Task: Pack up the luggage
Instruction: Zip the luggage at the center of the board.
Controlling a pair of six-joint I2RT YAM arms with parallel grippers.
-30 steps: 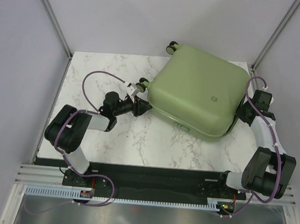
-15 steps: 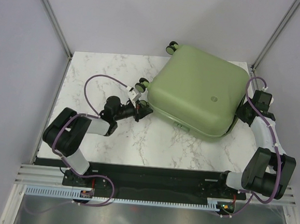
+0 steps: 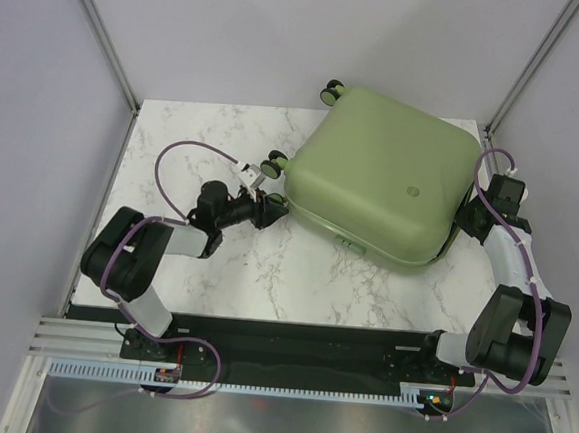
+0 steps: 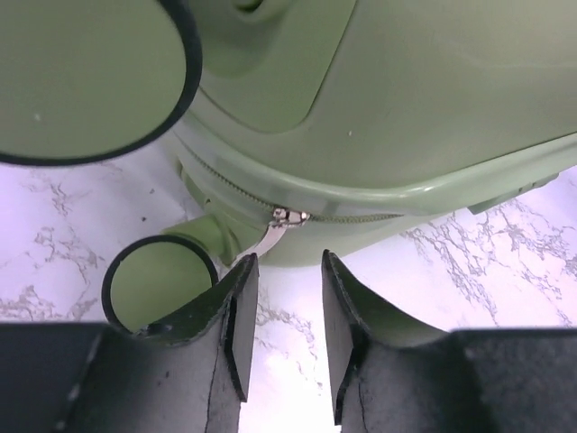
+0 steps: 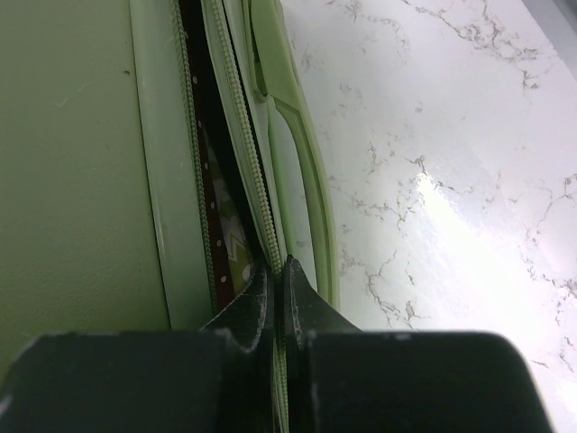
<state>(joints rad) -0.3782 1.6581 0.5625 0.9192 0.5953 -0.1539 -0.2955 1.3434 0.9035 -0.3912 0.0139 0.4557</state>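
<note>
White marble table (image 3: 265,275) carries it all: near its middle the left gripper (image 4: 288,263) has its fingers (image 4: 239,307) a little apart, empty, just in front of the zipper pull (image 4: 275,233), and by the right edge the right gripper (image 5: 275,271) is squeezed tight at the zipper seam (image 5: 239,180). Farther back the luggage (image 3: 383,174) lies flat in the far right corner. The left fingers could miss the pull or bump the wheel (image 4: 158,281) beside it, and a hard tug could slide the case.

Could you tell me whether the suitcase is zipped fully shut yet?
Not fully: the suitcase has its lid down, but in the right wrist view its zipper rows stand apart, dark lining showing between.
</note>
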